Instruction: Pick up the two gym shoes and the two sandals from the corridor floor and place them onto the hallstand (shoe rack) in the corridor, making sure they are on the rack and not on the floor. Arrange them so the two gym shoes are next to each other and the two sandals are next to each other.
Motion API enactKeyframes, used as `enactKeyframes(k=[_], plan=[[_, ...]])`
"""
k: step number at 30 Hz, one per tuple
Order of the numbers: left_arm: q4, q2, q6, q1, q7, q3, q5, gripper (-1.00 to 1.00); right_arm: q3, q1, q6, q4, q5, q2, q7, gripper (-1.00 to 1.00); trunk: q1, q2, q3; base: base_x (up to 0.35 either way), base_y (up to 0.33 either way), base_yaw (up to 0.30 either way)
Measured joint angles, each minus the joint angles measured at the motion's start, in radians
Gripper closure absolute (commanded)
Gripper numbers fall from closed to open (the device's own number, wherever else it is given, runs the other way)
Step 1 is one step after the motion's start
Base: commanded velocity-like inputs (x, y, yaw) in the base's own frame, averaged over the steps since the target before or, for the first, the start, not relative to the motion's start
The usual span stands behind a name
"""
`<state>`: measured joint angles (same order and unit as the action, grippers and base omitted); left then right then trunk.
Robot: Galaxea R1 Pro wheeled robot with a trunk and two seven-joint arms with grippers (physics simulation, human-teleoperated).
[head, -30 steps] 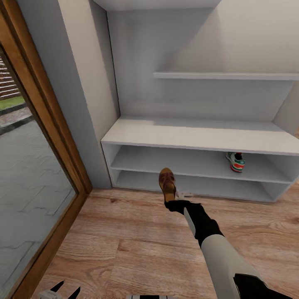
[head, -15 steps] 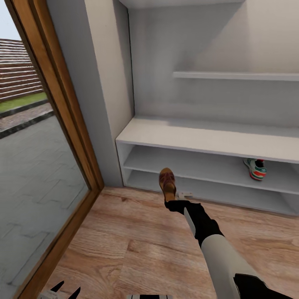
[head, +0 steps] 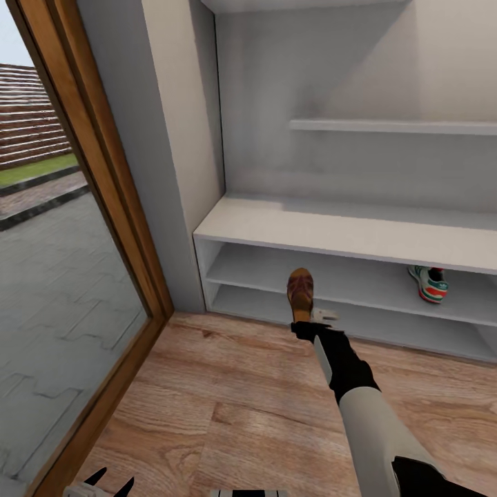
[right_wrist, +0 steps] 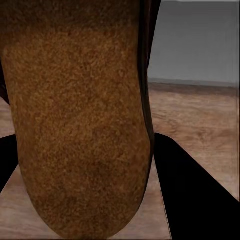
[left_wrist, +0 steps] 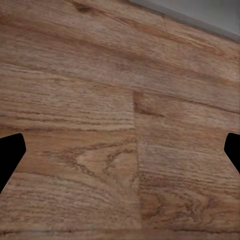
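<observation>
My right gripper [head: 304,323] pinches a dark brown leather sandal with a tan footbed [head: 300,293], toe pointing ahead of my jaws toward the pale-grey shoe rack [head: 331,231]. My left gripper [left_wrist: 120,150] hangs spread above the brown wood-plank floor [left_wrist: 100,100].

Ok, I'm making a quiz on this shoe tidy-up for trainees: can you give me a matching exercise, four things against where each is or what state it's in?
Things:
1. sandal
2. gym shoe
3. left gripper
4. hallstand

Places or states:
A. on the upper open shelf, toward the right
B. open, low over the corridor floor
C. held in the right gripper, in front of the shelves
D. against the back wall, bench top bare

Pairs: 1-C, 2-A, 3-B, 4-D
</observation>
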<state>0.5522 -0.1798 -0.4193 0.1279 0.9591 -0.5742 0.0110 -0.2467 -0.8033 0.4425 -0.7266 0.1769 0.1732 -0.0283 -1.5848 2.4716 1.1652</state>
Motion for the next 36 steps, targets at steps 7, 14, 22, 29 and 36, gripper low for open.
enactKeyframes(k=[7, 14, 22, 29, 36], plan=[[0.001, 0.001, 0.0, 0.0, 0.0, 0.001, 0.0, -1.0, -0.004, 0.0, 0.0, -0.013, -0.003, 0.0, -0.031, 1.0, 0.001, 0.0, 0.0, 0.123, 0.0, 0.0], [0.001, 0.001, 0.0, 0.0, 0.0, 0.001, 0.0, -1.0, -0.004, 0.0, 0.0, -0.013, -0.003, 0.0, -0.032, 1.0, 0.0, 0.0, 0.0, 0.182, 0.0, 0.0], [0.001, 0.001, 0.0, 0.0, 0.0, 0.001, 0.002, -1.0, -0.005, 0.0, 0.0, -0.014, -0.004, 0.0, -0.032, 1.0, 0.001, 0.0, 0.0, 0.159, 0.0, 0.0], [0.001, 0.002, 0.0, 0.0, 0.0, 0.002, 0.003, -1.0, -0.005, 0.0, 0.0, -0.014, -0.004, 0.0, -0.032, 1.0, 0.0, 0.0, 0.0, 0.293, 0.0, 0.0], [0.001, 0.002, 0.0, 0.0, 0.0, 0.002, 0.004, -1.0, -0.006, 0.0, 0.0, -0.014, -0.004, 0.0, -0.032, 1.0, 0.0, 0.0, 0.0, 0.061, 0.0, 0.0]])
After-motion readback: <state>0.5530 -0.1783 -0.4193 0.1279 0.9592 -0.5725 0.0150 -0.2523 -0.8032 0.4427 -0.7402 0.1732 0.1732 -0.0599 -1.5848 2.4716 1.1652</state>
